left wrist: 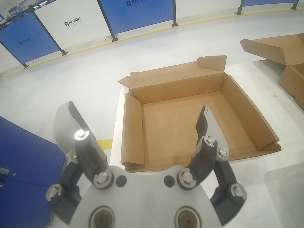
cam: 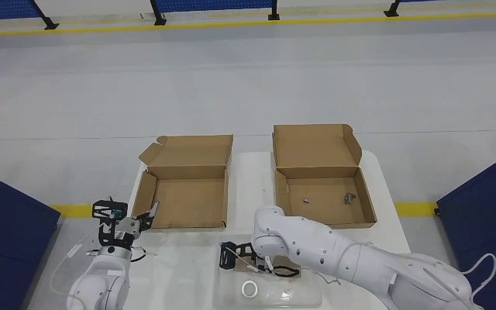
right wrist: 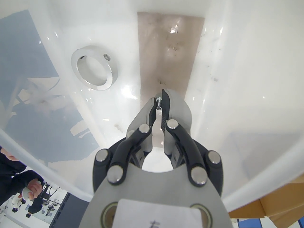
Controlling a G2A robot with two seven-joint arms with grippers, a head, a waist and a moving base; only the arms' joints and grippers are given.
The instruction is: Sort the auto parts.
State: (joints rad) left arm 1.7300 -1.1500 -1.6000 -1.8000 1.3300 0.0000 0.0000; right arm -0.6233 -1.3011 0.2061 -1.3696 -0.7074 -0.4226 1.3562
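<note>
Surrounding white table (cam: 249, 186): blue partitions (left wrist: 133, 8).

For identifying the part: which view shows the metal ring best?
Right wrist view: the metal ring is near, its screw hole visible. Top view: a tiny circle in the tray. Left wrist view faces a cardboard box.

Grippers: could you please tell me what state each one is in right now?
Left gripper: open, holding nothing.
Right gripper: shut on a small screw.

Left gripper (left wrist: 138, 107) holds its fingers (left wrist: 211, 126) spread wide; right gripper (right wrist: 159, 97) pinches a screw (right wrist: 158, 103).
</note>
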